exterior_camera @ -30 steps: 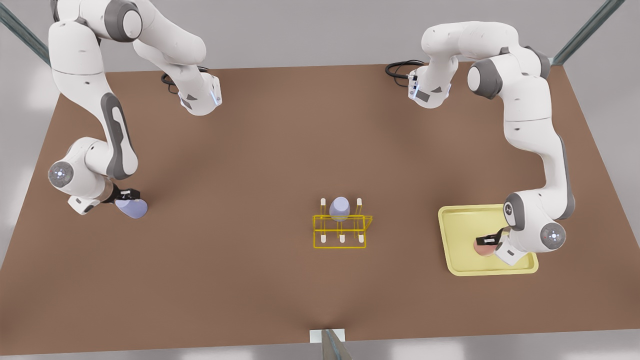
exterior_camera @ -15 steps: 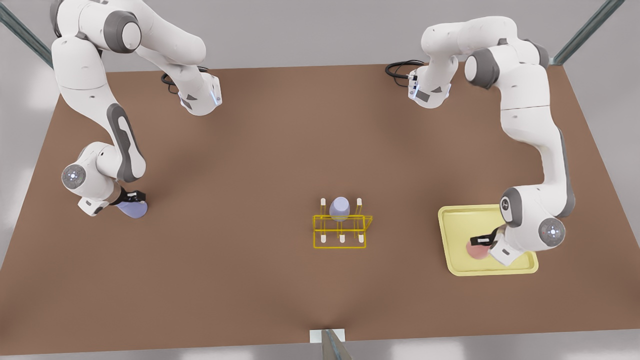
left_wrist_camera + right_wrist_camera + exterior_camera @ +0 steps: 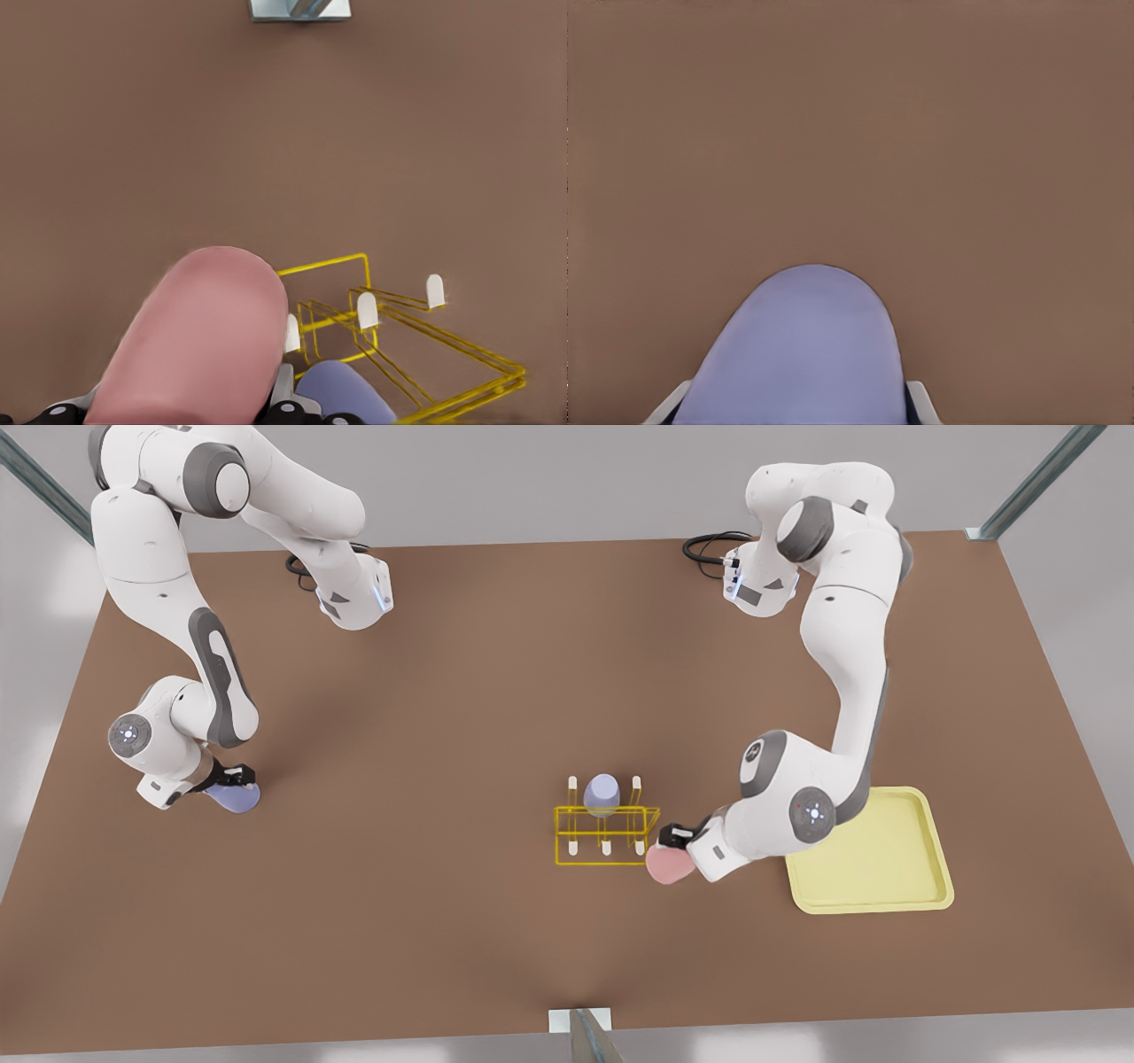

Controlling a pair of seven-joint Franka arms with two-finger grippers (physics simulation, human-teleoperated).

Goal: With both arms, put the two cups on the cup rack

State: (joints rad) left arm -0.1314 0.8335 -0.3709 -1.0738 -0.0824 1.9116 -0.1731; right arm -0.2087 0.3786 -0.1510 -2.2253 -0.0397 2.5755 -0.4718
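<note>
Three cups show: a pink cup [image 3: 666,864] clamped in the left gripper [image 3: 675,841] just right of the six-peg cup rack [image 3: 606,834], one lavender cup [image 3: 234,797] gripped by the right gripper [image 3: 232,779] far left, another lavender cup on a rack peg [image 3: 601,794].

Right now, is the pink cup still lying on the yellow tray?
No, the left gripper holds the pink cup beside the cup rack, off the yellow tray.

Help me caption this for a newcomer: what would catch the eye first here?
The left gripper, holding the pink cup right beside the yellow cup rack, where a lavender cup already sits on a peg. At the front view's far left, the right gripper holds another lavender cup over the brown table.
</note>
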